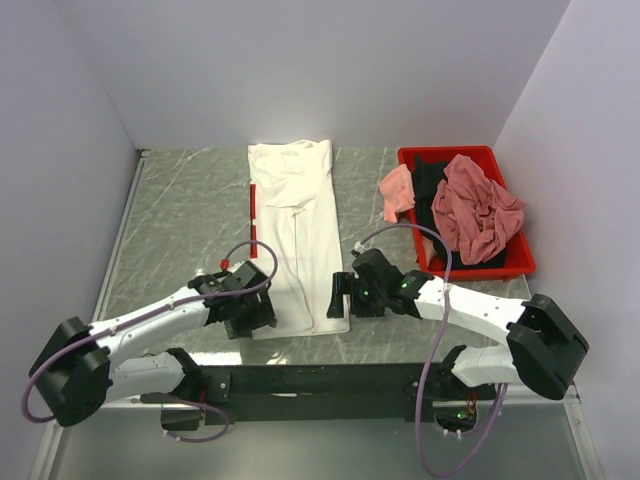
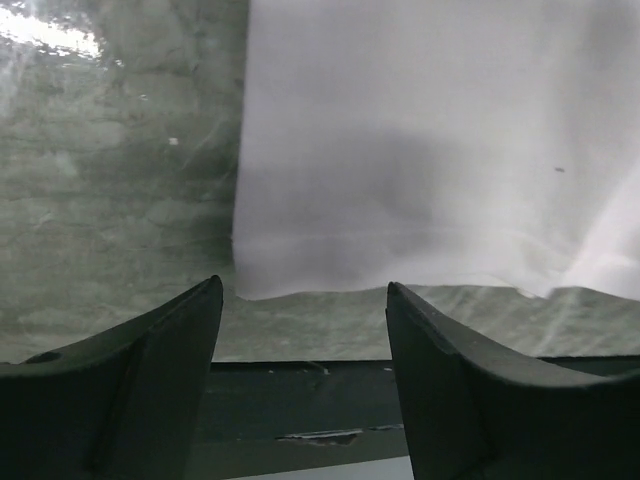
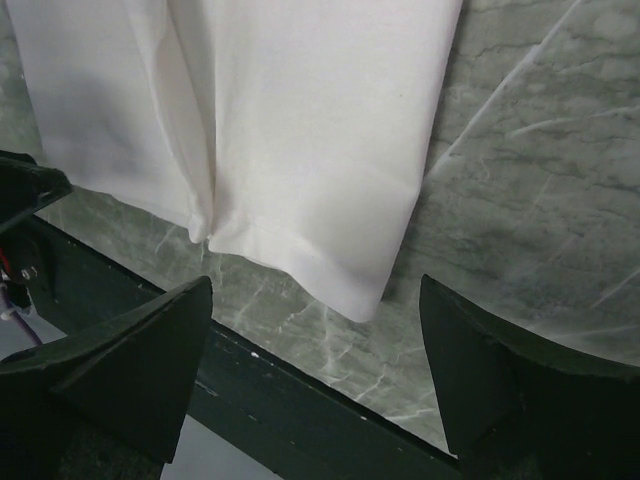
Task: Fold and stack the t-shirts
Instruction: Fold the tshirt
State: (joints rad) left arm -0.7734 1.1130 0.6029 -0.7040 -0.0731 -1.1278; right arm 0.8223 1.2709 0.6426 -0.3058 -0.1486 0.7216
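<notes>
Table (image 1: 190,220) lies open left of white t-shirt (image 1: 300,230); red bin (image 1: 445,152) crowds right.

White t-shirt (image 1: 297,235) folded lengthwise, flat

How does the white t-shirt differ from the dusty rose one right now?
The white t-shirt lies flat on the table, folded into a long narrow strip; the dusty rose t-shirt is heaped in the red bin. White is smooth; rose is crumpled. Both are cloth tees, neither stacked yet.
</notes>
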